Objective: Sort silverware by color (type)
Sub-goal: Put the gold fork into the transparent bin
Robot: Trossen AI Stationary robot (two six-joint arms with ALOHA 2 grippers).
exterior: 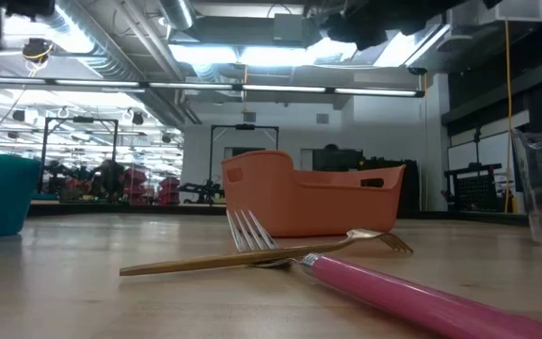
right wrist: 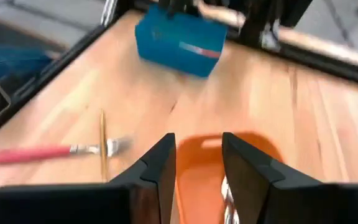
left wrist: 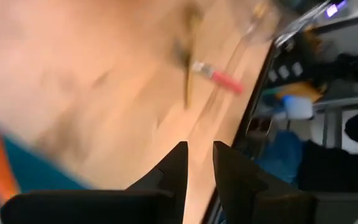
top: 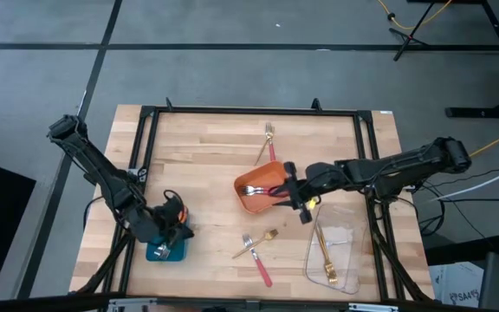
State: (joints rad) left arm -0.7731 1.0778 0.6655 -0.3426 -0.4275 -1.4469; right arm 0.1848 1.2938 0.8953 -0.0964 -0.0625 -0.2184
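The orange tray [top: 251, 186] sits near the middle of the worktop [top: 206, 156] and holds silver forks with pink-red handles [top: 262, 190]. The right gripper [top: 291, 192] hangs at the tray's right rim, its fingers [right wrist: 160, 168] narrowly apart with nothing between them. Beyond the tray lies 1 more pink-handled fork [top: 270, 143]. In front of the tray, a gold fork [top: 258, 243] crosses a pink-handled fork [top: 257, 260]. To the tray's right, the clear tray [top: 334, 251] holds gold forks [top: 324, 253]. To its left, the left gripper [top: 173, 227] hovers over the blue tray [top: 165, 251], fingers [left wrist: 174, 168] narrowly parted and empty
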